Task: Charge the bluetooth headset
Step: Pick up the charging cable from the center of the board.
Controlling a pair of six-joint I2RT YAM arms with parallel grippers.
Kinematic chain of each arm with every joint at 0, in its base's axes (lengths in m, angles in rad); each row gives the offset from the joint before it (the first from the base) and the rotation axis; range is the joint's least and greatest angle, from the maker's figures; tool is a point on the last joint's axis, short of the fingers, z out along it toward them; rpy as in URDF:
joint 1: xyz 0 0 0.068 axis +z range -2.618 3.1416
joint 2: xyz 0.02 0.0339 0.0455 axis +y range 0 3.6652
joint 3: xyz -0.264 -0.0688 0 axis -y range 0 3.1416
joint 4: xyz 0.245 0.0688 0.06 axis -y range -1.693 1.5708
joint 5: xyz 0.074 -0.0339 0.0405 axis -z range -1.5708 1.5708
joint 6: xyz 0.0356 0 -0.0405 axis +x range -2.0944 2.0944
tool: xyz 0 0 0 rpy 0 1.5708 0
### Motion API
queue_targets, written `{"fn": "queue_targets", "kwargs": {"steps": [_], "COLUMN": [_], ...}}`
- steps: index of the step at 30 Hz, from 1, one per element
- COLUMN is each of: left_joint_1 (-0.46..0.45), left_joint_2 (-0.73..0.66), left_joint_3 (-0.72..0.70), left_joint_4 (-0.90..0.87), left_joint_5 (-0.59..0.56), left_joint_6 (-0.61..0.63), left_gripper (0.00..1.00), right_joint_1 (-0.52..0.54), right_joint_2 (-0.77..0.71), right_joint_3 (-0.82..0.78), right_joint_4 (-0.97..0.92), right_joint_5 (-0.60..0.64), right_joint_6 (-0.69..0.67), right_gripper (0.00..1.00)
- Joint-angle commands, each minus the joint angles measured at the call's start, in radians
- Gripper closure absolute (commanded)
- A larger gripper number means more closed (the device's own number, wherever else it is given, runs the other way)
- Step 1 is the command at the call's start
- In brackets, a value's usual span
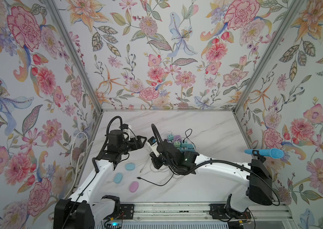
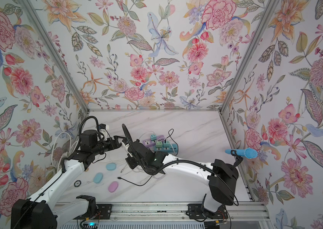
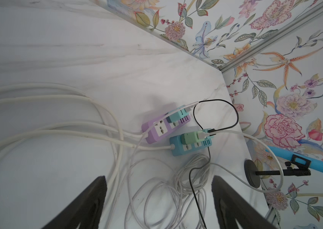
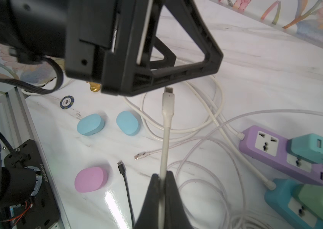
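Three oval bluetooth headset cases lie shut on the marble table at front left: two blue ones (image 1: 130, 166) (image 1: 118, 177) and a pink one (image 1: 134, 186); the right wrist view shows the same blue pair (image 4: 90, 124) (image 4: 127, 123) and pink case (image 4: 90, 179). My right gripper (image 4: 162, 175) is shut on a white charging cable, whose plug (image 4: 168, 97) sticks out ahead of it, raised off the table. The left gripper (image 3: 159, 178) is open and empty, hovering over loose cable coils; its fingers (image 4: 206, 59) hang just beyond the plug.
A purple power strip (image 3: 156, 128) and a blue one (image 3: 178, 146) with chargers plugged in sit mid-table. A black cable end (image 4: 121, 166) and a second white cable end (image 4: 139, 156) lie near the cases. A blue microphone (image 1: 263, 153) stands at the right wall. A poker chip (image 4: 66, 102) lies front left.
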Motion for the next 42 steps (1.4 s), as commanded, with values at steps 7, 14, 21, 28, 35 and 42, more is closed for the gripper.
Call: {"fn": "queue_targets", "kwargs": {"steps": [7, 14, 21, 28, 35, 42], "left_joint_1": [-0.129, -0.294, -0.353, -0.351, -0.352, -0.353], "left_joint_2": [0.057, 0.102, 0.117, 0.096, 0.086, 0.086], "left_joint_3": [-0.037, -0.037, -0.066, -0.046, -0.079, -0.095], "left_joint_4": [0.383, 0.490, 0.588, 0.589, 0.620, 0.634], "left_joint_5": [0.009, -0.087, -0.105, -0.100, -0.095, -0.102], "left_joint_6": [-0.331, -0.428, -0.492, -0.491, -0.518, -0.529], "left_gripper": [0.14, 0.20, 0.32, 0.16, 0.19, 0.37], "right_joint_1": [-0.166, -0.203, -0.214, -0.235, -0.236, -0.226], "right_joint_2": [-0.224, -0.271, -0.303, -0.294, -0.317, -0.328], "right_joint_3": [-0.136, -0.190, -0.234, -0.255, -0.248, -0.244], "right_joint_4": [0.023, 0.033, 0.044, 0.048, 0.053, 0.053], "right_joint_5": [-0.169, -0.168, -0.146, -0.127, -0.149, -0.173], "right_joint_6": [-0.101, -0.166, -0.178, -0.172, -0.149, -0.151], "right_gripper": [1.00, 1.00, 1.00, 1.00, 1.00, 1.00]}}
